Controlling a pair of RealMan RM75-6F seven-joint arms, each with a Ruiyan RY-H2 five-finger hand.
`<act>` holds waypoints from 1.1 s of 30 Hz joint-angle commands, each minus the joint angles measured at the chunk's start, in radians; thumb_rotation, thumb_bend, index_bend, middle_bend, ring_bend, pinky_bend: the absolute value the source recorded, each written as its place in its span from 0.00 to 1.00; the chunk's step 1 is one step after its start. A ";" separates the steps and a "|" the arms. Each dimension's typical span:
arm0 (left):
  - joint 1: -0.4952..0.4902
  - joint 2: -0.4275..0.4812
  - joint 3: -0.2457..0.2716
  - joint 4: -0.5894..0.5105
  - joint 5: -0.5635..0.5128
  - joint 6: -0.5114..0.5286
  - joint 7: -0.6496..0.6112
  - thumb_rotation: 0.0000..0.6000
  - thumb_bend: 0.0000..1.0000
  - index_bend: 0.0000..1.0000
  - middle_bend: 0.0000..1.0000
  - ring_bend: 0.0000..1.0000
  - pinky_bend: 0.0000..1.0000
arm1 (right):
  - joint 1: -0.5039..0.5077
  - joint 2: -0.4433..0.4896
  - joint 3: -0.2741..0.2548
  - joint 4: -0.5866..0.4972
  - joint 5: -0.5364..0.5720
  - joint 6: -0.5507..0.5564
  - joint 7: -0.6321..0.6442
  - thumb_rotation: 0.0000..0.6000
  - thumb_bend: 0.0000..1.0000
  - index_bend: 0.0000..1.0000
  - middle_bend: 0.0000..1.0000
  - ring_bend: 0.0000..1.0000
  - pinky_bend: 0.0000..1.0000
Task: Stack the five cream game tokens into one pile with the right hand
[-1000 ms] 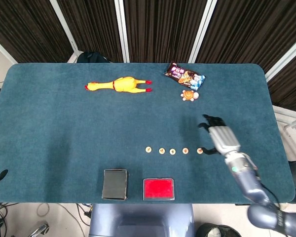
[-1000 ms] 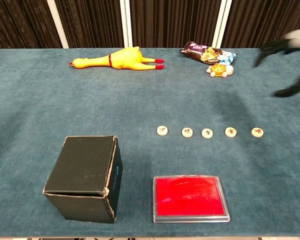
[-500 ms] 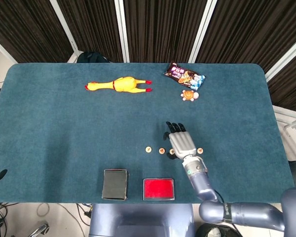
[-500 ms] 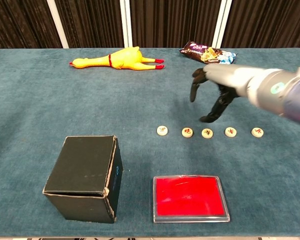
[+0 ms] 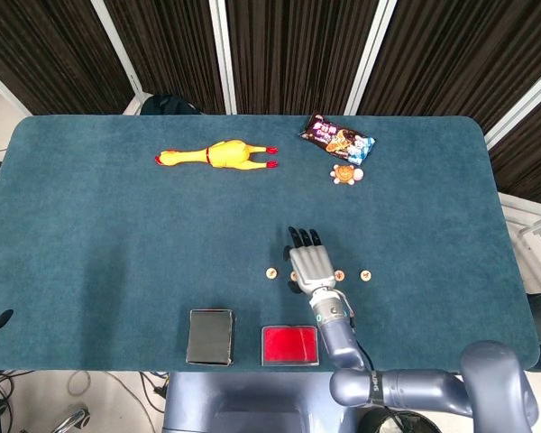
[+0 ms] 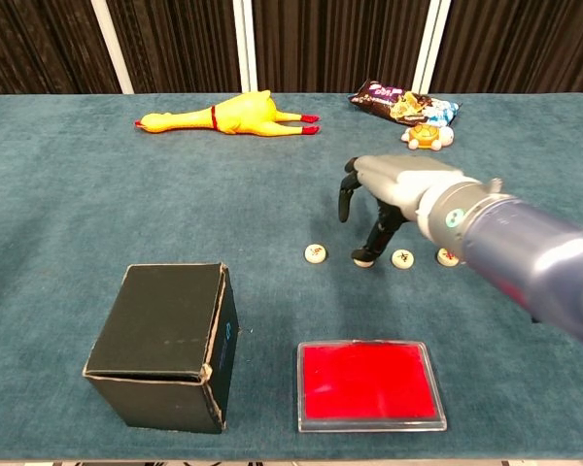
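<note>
The five cream tokens lie flat in a row across the near half of the blue table [image 6: 97, 184], none stacked on another, so the pile has yet to be begun; the spacing leaves each one room to be picked singly. The leftmost token [image 6: 316, 253] sits clear of the arm; the second token [image 6: 362, 260] is right at the fingertips [image 6: 365, 256] of the right hand [image 6: 389, 199], and whether they touch it cannot be told; the third token [image 6: 402, 258] and the fourth token [image 6: 448, 257] show just to the right, the fourth partly behind the forearm; the fifth token [image 5: 366, 275] is hidden in the chest view and appears only from the head camera.

The right hand hangs palm-down with its fingers spread and curving toward the cloth; it holds nothing; this posture seems a reach over the second token, ready to pinch it. The left hand shows only its fingertips, at the left edge of the head view.

Well apart at the far side lie a rubber chicken [image 6: 228, 114], a snack packet [image 6: 400, 102] and a small toy [image 6: 428, 136]; near the front edge stand a black box [image 6: 165, 340] and a red tray [image 6: 367, 383], none in the way.
</note>
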 commanded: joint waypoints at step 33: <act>-0.001 0.003 -0.006 0.001 -0.011 -0.006 -0.018 1.00 0.12 0.12 0.00 0.00 0.03 | 0.057 -0.218 0.089 0.239 0.007 -0.025 -0.047 1.00 0.36 0.52 0.00 0.00 0.00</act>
